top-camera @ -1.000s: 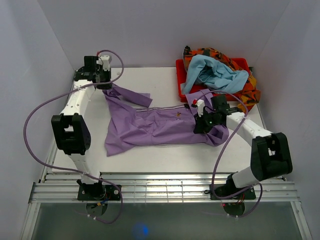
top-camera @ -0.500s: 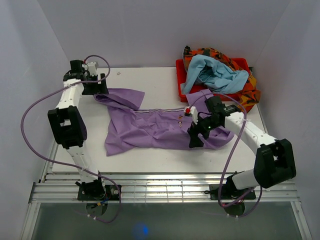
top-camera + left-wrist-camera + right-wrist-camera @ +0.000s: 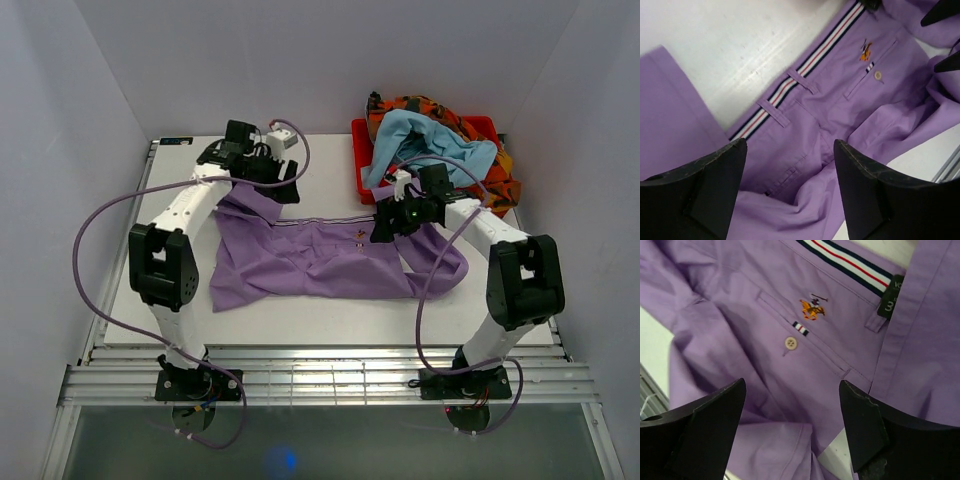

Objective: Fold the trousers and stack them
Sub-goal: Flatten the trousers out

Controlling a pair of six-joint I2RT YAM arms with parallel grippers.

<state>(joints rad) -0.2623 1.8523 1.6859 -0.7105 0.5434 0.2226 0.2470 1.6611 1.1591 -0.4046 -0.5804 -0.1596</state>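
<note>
Moved: both claws have let go of the cloth since a second ago. The left arm has swung in from the far-left corner towards the middle, and the right arm has pulled back to the far side.
Trousers (image 3: pixel 320 262): lying loose and rumpled across the middle of the table, not yet folded.
Long axis: runs left to right. The striped waistband (image 3: pixel 322 221) lies the same way along the far edge, seat side up, with the pocket button (image 3: pixel 790 343) showing.
Legs: one bunches out at the far left and the other loops over at the near right. Which way the hems point cannot be told.
Handling: probably light, limp and not fragile. The cloth will likely sag and drag rather than keep its shape, and a single layer may slip.
Where to hold: the waistband ends look best, as the thick seam gives a firm pinch.
Left claw (image 3: pixel 288 188): fingers wide apart with nothing between them, hanging over the left end of the waistband.
Right claw (image 3: pixel 382 228): also spread and empty, above the back pocket at the right end.
Red bin (image 3: pixel 360 160): at the far right, holding a heap of clothes (image 3: pixel 430 150), just beyond the right claw.
Table (image 3: pixel 330 322): white, with the trousers well inside its edges.
</note>
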